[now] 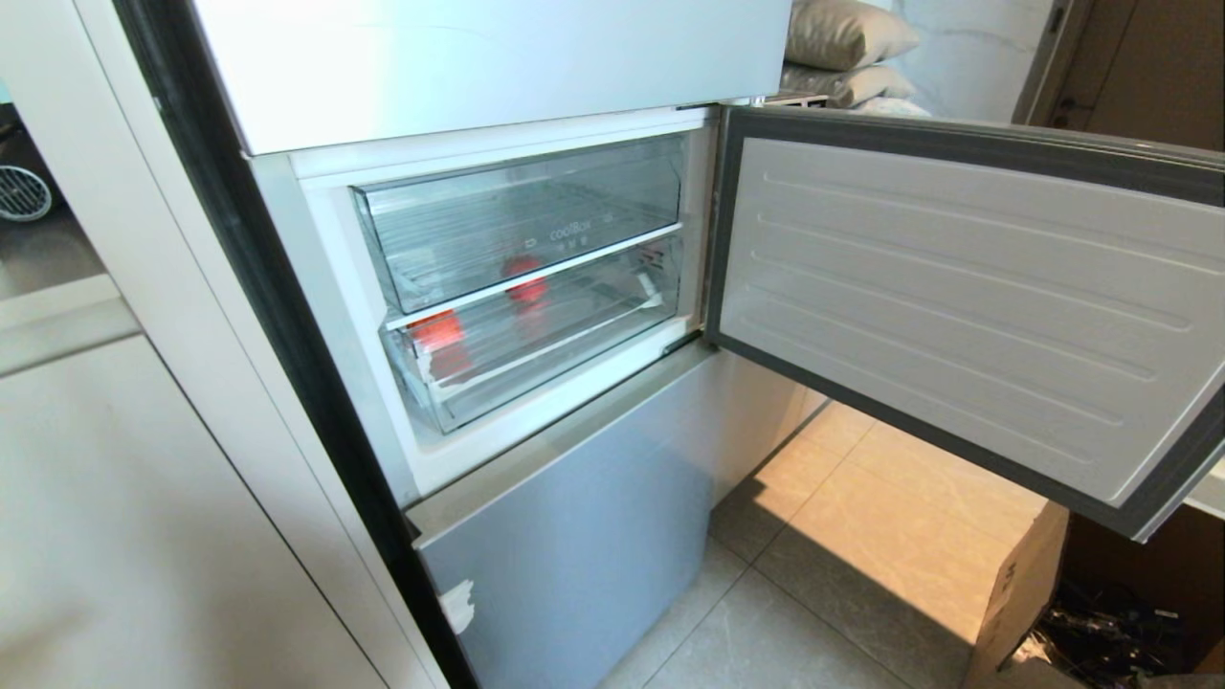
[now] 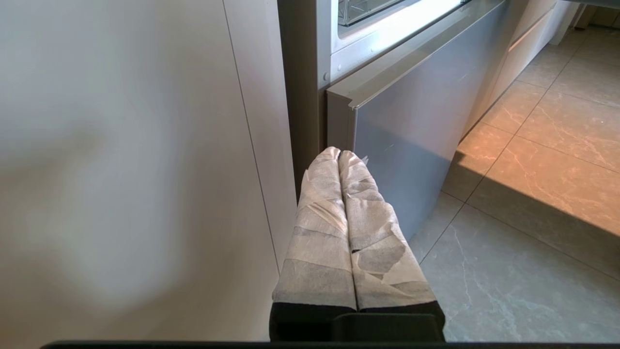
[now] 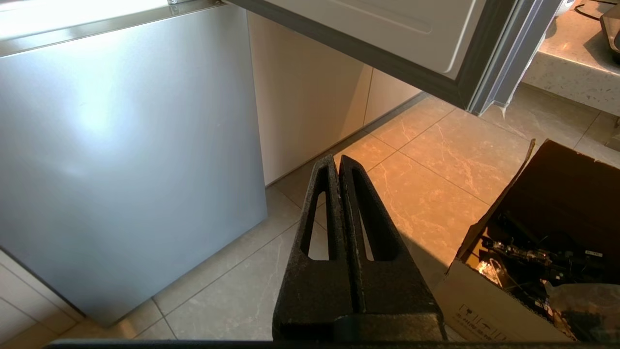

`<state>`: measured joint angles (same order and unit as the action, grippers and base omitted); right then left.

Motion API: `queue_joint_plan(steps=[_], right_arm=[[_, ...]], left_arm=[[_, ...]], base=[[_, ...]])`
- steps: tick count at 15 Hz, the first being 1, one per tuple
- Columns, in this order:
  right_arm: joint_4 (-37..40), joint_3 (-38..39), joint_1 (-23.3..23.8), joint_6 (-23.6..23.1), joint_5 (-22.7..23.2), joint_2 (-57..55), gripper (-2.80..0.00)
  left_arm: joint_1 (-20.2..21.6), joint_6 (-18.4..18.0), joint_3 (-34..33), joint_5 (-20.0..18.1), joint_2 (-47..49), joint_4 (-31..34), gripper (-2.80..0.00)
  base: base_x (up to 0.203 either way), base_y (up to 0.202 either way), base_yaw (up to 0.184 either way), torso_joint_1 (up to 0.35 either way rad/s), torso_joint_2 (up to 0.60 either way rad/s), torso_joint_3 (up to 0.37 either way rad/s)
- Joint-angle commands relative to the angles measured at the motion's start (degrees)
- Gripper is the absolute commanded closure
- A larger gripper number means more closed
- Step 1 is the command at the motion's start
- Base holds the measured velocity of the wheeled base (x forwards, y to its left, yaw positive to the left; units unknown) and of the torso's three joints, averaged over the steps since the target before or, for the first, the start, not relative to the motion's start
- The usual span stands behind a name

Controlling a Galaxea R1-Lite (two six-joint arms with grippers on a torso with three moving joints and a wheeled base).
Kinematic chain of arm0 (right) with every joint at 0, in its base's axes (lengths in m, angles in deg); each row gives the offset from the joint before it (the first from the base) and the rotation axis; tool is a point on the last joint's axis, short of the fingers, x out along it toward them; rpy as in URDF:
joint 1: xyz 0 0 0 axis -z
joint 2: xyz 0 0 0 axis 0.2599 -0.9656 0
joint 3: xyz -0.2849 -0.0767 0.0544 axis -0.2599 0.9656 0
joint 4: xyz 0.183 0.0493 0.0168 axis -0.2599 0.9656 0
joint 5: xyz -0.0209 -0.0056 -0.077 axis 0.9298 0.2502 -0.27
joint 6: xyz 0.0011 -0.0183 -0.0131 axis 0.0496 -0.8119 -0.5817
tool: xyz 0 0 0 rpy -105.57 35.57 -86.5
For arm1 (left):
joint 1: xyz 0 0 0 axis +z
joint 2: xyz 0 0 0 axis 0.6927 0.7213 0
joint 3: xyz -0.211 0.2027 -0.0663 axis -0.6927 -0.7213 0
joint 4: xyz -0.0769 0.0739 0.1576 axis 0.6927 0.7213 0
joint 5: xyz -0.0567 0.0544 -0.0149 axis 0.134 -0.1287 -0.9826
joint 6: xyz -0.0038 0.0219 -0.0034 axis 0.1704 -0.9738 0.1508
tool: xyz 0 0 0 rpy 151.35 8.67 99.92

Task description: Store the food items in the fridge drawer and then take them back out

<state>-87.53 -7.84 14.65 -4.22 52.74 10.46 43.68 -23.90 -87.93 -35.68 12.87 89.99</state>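
— Where are the small red-orange toy food items (image 1: pixel 436 335)?
— Inside the wide transparent plastic fridge drawer (image 1: pixel 536 356), pushed in under the clear coolBox drawer (image 1: pixel 522 220); one near its front-left corner, another toward 1 o'clock.
— Grippers?
— The tape-wrapped left gripper (image 2: pixel 339 154) and the black right gripper (image 3: pixel 338 160) both pinch closed, empty, low by the grey lower door (image 1: pixel 574 536). The white fridge door (image 1: pixel 967 306) swings wide at 3 o'clock above open tiled floor (image 1: pixel 842 536).

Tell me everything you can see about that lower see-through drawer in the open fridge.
The fridge drawer is a wide, shallow bin of clear plastic with a ribbed floor, sitting pushed into the fridge compartment directly beneath the clear coolBox drawer. A white tape scrap sticks to its front left corner. Through its walls show red-orange food items: one near the front left, another farther back toward the middle. No gripper touches it.
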Motion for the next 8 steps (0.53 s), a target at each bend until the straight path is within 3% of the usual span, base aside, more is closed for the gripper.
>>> queue_joint_plan(steps=[1, 8], right_arm=[[-0.02, 0.00, -0.02, -0.04, 0.01, -0.09, 0.00], [-0.02, 0.00, -0.02, -0.04, 0.01, -0.09, 0.00]], left_arm=[[-0.02, -0.02, -0.02, 0.01, -0.02, 0.09, 0.00], [-0.02, -0.02, -0.02, 0.01, -0.02, 0.09, 0.00]], base=[[0.000, 0.000, 0.000, 0.000, 0.00, 0.000], [0.000, 0.000, 0.000, 0.000, 0.00, 0.000]])
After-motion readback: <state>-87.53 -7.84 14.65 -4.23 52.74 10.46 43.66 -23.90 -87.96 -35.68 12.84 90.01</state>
